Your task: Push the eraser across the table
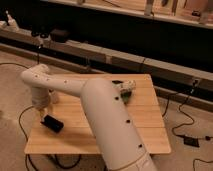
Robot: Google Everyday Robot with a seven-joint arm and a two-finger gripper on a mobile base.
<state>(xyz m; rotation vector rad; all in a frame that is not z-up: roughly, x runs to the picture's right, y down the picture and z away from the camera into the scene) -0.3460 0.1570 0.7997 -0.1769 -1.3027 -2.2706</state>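
The eraser [52, 123], a small flat black block, lies on the left front part of the light wooden table [145, 120]. My white arm reaches from the near side across the table to the left and bends down at its wrist. The gripper [44, 112] points down at the tabletop, just left of and behind the eraser. Whether it touches the eraser cannot be made out. Nothing appears to be held.
A small white and green object [125, 89] sits near the table's far edge, right of centre. Behind the wrist a pale cup-like shape [54, 97] is mostly hidden. Cables [182, 117] trail over the floor on the right, and a dark bench runs along the back.
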